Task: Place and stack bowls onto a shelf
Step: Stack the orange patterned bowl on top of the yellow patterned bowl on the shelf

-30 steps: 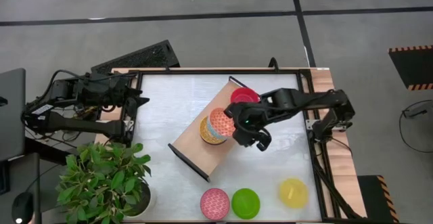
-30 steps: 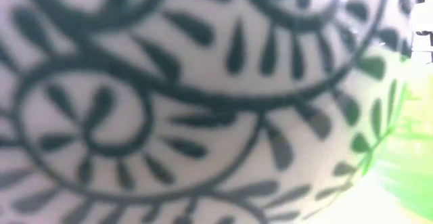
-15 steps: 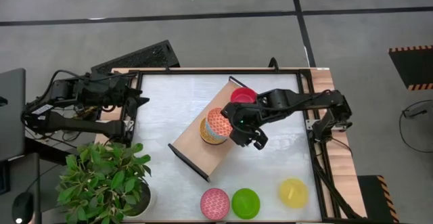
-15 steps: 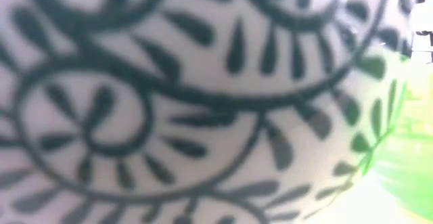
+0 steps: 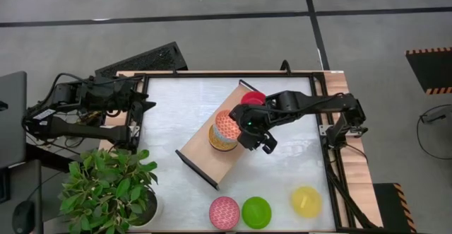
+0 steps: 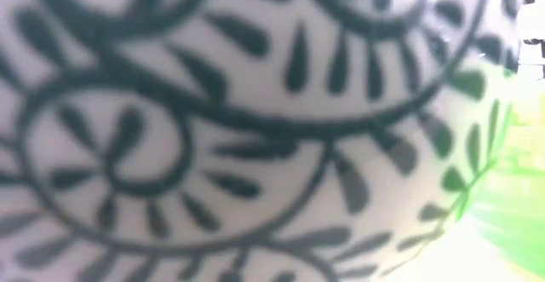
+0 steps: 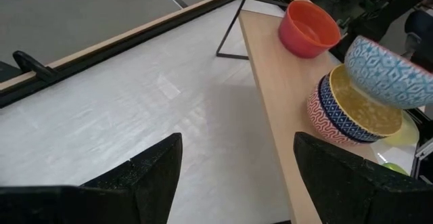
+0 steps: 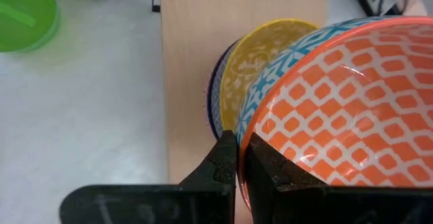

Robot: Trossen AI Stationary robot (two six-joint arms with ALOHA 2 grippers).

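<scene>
My right gripper (image 5: 241, 129) is shut on a bowl (image 5: 227, 124) with an orange lattice inside and a blue lattice outside. It holds the bowl just above a stack of bowls (image 5: 220, 142) whose top bowl is yellow inside (image 8: 267, 58). The stack stands on the light-wood shelf (image 5: 201, 156). A red bowl (image 5: 253, 97) sits on the shelf's far end. Pink (image 5: 224, 213), green (image 5: 256, 212) and yellow (image 5: 306, 201) bowls stand by the table's near edge. My left gripper (image 5: 145, 105) waits open at the table's left edge. My right gripper pinches the orange-and-blue bowl by its rim (image 8: 245, 149), one finger inside and one outside. It comes slanting down from the table's right side. The bowl is lifted clear and tilted over the stack (image 7: 352, 116), as the left wrist view shows.
A potted plant (image 5: 109, 188) stands at the table's near left corner. The pink bowl's patterned outside (image 6: 213, 129) fills the low view. Bare white tabletop (image 5: 176, 114) lies between my left gripper and the shelf. The table's black frame (image 5: 226, 73) runs along the far edge.
My right gripper has lowered the orange-and-blue bowl a little over the stack. It has stayed shut on the rim.
</scene>
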